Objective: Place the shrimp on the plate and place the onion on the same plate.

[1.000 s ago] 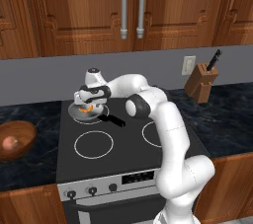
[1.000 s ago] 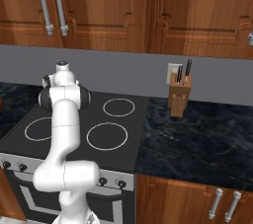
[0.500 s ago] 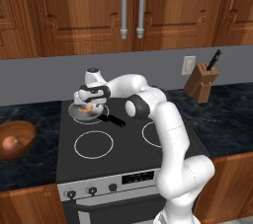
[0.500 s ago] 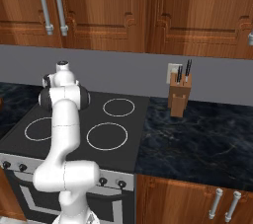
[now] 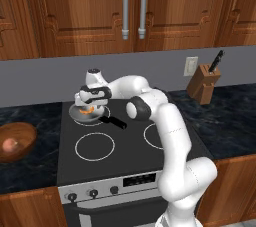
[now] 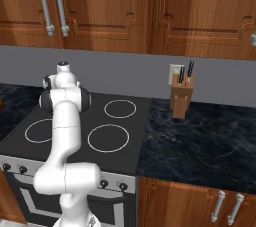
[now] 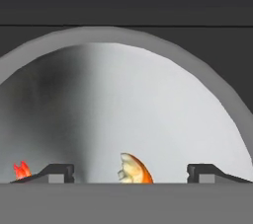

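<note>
Left base view: my gripper (image 5: 88, 107) hangs low over the grey frying pan (image 5: 75, 113) on the stove's rear-left burner, shrimp (image 5: 86, 112) directly beneath | Hand view: my finger tips (image 7: 58, 171) stand apart, nothing clamped; shrimp (image 7: 134, 169) lies between them, tail (image 7: 21, 169) outside one tip.

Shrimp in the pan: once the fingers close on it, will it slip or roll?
The shrimp is small and curved, so it may pivot between the open gripper. It looks light. The smooth grey pan could let it slide if nudged.
</note>
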Tool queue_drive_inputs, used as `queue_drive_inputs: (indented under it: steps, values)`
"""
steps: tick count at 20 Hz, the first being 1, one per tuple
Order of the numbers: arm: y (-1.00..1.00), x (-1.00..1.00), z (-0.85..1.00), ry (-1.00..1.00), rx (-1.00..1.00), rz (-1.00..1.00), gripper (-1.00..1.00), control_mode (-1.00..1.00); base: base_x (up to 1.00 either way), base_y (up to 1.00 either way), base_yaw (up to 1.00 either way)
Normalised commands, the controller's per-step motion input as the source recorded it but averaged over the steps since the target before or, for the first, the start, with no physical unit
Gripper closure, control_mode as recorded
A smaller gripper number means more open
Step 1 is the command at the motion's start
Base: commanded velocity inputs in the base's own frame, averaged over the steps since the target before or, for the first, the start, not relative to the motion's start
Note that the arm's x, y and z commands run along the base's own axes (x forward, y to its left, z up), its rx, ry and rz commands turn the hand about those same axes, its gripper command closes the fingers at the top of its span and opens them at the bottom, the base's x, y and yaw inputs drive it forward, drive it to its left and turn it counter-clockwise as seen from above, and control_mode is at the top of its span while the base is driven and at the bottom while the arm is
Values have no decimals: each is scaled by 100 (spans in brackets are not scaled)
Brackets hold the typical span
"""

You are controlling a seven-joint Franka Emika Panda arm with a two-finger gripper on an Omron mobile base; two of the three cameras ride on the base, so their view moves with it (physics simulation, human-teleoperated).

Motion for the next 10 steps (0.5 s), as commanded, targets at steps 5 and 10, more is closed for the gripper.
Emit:
queue_drive_inputs:
  steps: [5, 10]
  values:
    - [0, -6, -53, 0, 0, 0, 100, -100, 0, 0, 0]
    - [0, -4, -56, 0, 0, 0, 100, -100, 0, 0, 0]
